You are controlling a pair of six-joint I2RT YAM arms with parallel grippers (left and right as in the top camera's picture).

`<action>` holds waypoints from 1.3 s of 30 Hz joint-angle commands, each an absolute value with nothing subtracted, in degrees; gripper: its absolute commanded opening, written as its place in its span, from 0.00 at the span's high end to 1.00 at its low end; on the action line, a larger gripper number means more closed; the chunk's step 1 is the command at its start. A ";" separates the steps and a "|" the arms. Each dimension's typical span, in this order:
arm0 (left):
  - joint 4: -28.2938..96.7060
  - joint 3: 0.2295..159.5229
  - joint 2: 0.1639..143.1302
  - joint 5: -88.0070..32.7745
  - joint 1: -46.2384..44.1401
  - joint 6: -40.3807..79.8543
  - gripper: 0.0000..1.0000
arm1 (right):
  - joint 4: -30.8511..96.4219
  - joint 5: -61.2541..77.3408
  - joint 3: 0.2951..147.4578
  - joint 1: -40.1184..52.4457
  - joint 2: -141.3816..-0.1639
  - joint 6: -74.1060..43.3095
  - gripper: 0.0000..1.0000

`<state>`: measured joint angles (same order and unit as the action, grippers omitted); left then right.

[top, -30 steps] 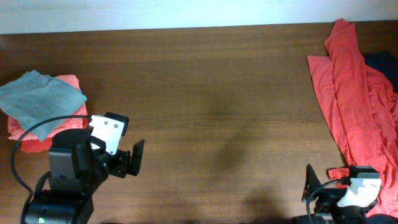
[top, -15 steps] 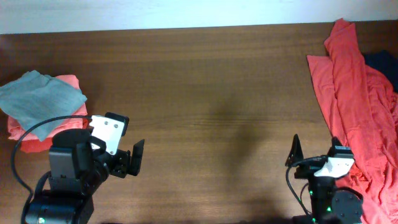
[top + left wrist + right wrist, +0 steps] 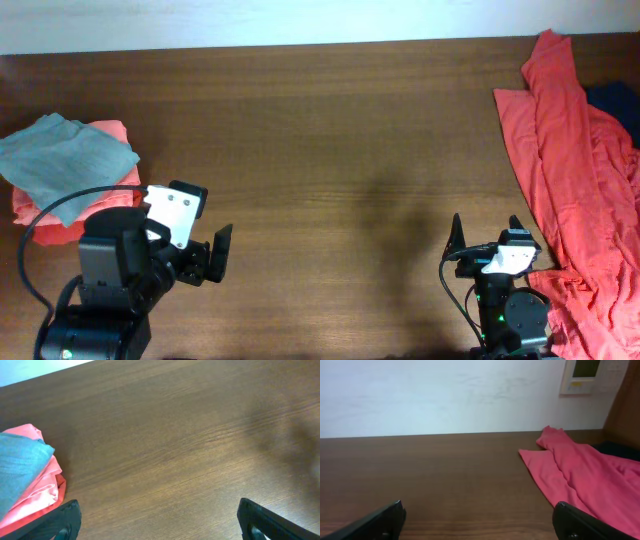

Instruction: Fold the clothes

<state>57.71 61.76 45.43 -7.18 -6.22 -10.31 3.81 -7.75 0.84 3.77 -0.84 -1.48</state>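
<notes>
The pale grey-blue T-shirt (image 3: 62,160) lies folded at the table's left edge on top of a folded salmon-pink garment (image 3: 35,215). Both also show at the left of the left wrist view, grey-blue (image 3: 20,467) over pink (image 3: 42,492). My left gripper (image 3: 205,260) is open and empty, high over bare wood just right of that stack; its jaws (image 3: 160,525) stand wide apart. My right gripper (image 3: 486,236) is open and empty near the front edge, just left of a spread red garment (image 3: 565,150), which also shows in the right wrist view (image 3: 580,477).
The wooden table (image 3: 330,140) runs between the two piles. A dark garment (image 3: 615,100) lies behind the red one at the far right. A white wall with a small panel (image 3: 585,375) stands behind the table.
My right arm has moved left and away from the front right corner and turned; both its fingers now show beside the red garment. The left arm and the clothes have not moved.
</notes>
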 commanded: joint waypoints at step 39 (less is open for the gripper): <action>51.24 42.41 28.25 -3.11 -6.24 -12.27 0.01 | 4.03 -6.48 0.32 3.36 -0.25 -1.50 0.02</action>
<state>54.92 49.54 33.56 -4.91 -6.22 -11.03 3.84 -6.94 0.84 3.77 -0.84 -1.48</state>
